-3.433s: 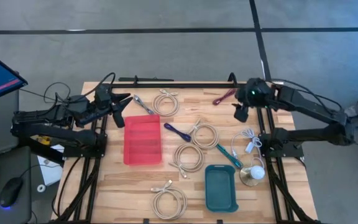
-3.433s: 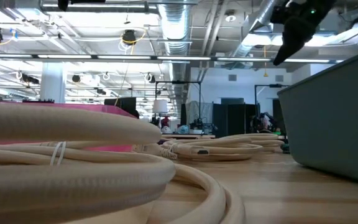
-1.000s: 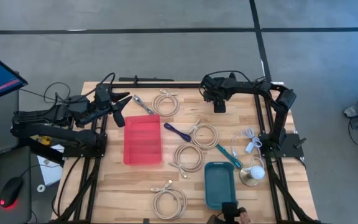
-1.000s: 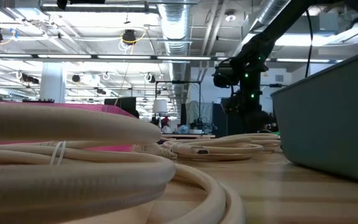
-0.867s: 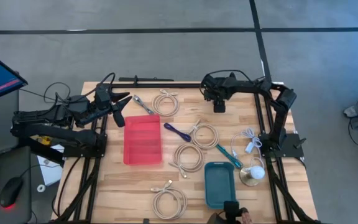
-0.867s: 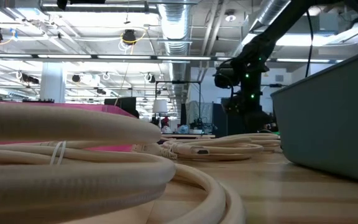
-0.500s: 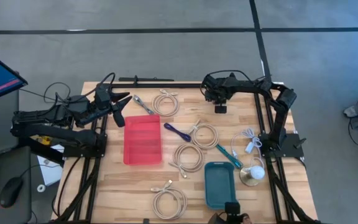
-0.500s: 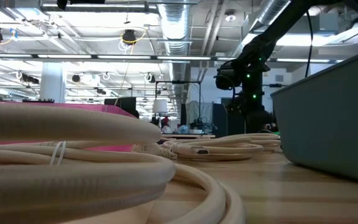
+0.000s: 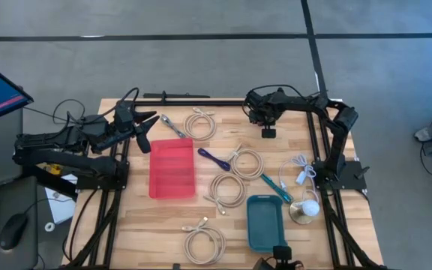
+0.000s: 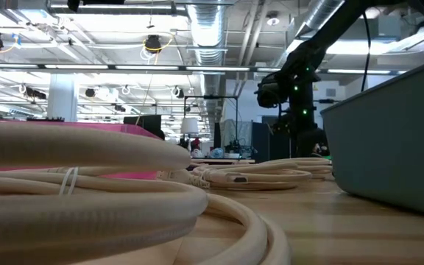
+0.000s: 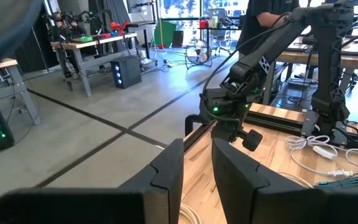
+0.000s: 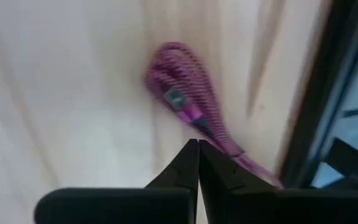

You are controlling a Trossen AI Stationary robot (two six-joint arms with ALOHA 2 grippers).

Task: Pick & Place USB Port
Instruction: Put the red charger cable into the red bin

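Wooden tabletop (image 9: 156,225) carries the whole spread, and the big change on it is the right arm: a few seconds ago it was stretched out past the table's right side, and it has since folded in over the far edge and come down toward the tabletop. Its right gripper (image 9: 267,132) now hangs low over the boards, fingers pressed together and holding nothing. The right wrist view shows the closed tips poised just short of a magenta braided cable (image 12: 188,106), lying by the table's dark frame; in the high view the arm hides it. I judge this the approach to a pick, not yet a grasp, and the fingers would need to part first.

The left arm has not moved: its left gripper (image 9: 142,129) waits at the table's left edge beside the red bin, fingers a little apart and empty.

Red bin (image 9: 171,166) is the larger container and looks bare inside. The teal bin (image 9: 265,225), nearer the front, also shows nothing in it. Cream cable coils (image 9: 226,190), a purple cable (image 9: 213,158) and a white cable (image 9: 299,169) lie loose between them.
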